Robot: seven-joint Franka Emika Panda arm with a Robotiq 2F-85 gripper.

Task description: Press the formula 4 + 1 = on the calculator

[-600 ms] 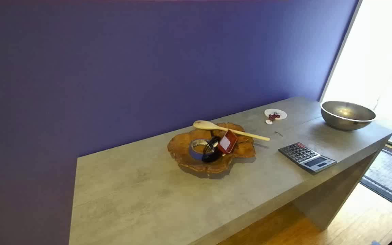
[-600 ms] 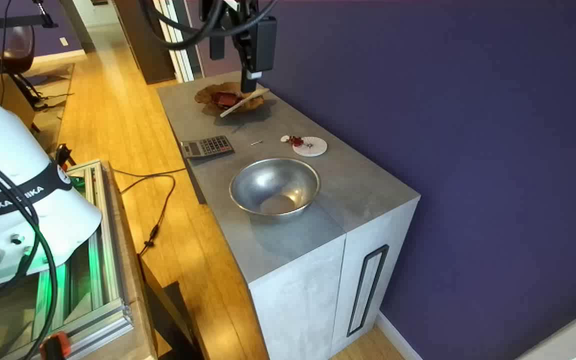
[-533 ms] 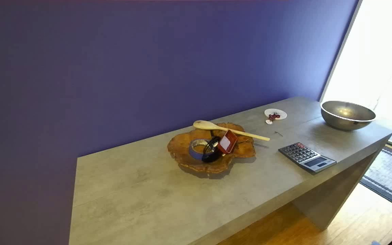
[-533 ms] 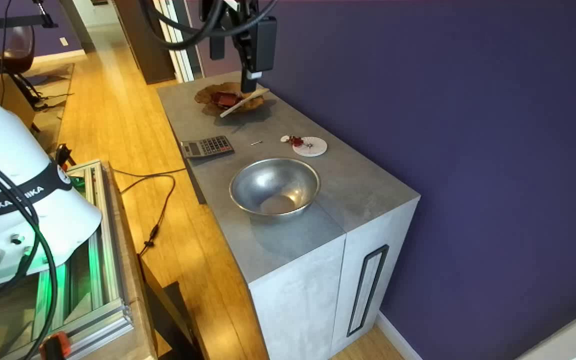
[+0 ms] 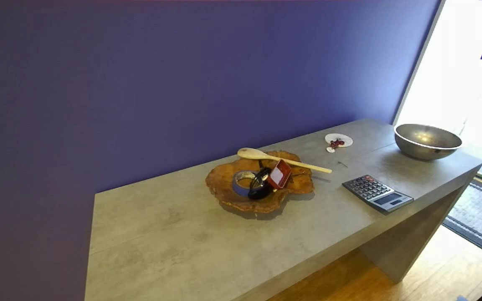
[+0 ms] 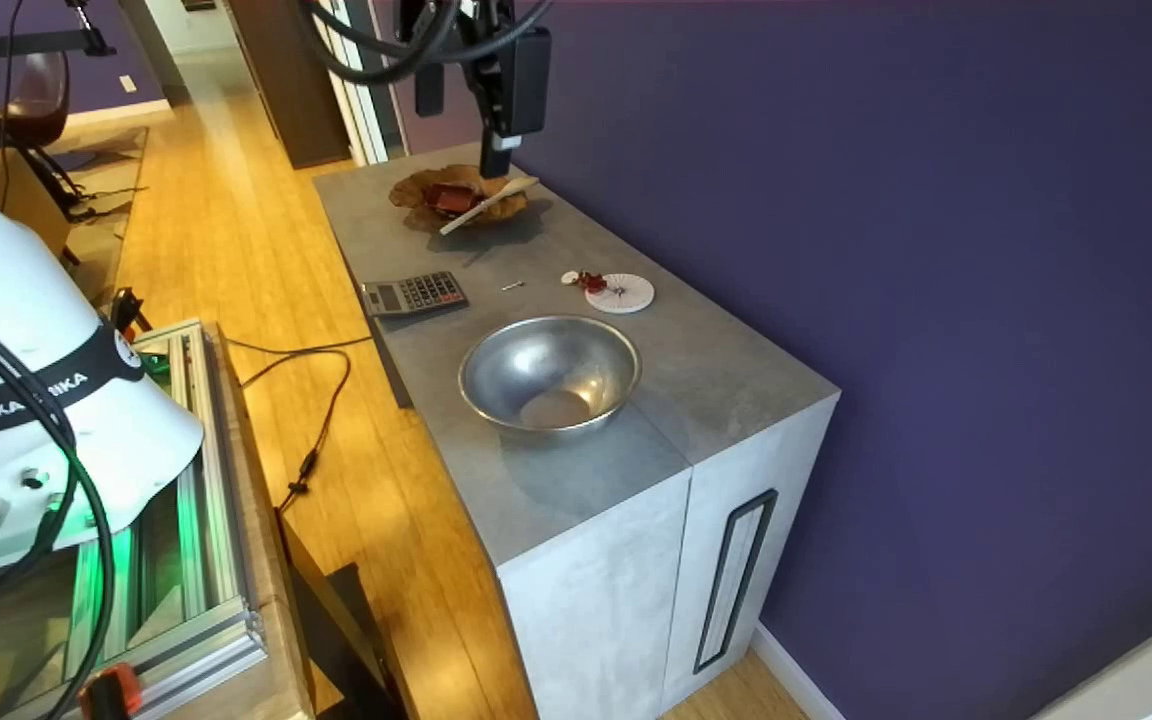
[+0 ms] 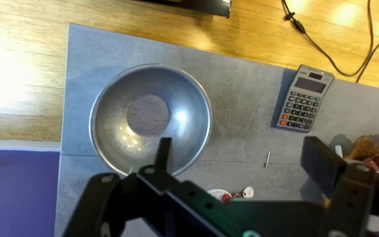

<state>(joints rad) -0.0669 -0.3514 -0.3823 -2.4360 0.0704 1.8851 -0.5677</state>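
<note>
Your gripper (image 7: 238, 144) is spread wide, holding nothing, higher than the metal bowl (image 7: 149, 115), how far is hard to judge; the calculator (image 7: 304, 98) lies near that bowl.

Gripper (image 6: 461, 138) shifted, only slightly: in an exterior view, now higher and touch further left. Sliver more of wooden dish (image 6: 410, 190) showing directly below jaws; visible gap between them and wooden spoon (image 6: 486, 207) underneath bit wider. Black cable (image 6: 368, 77) left of jaws: loop raised, drawn in nearer to them (larger shift than jaws' own). In an exterior view, jaws moved leftward too, bit more of gripper in sight; sideways gap to metal bowl (image 5: 427, 144), lower down and left of jaws, narrower.
</note>
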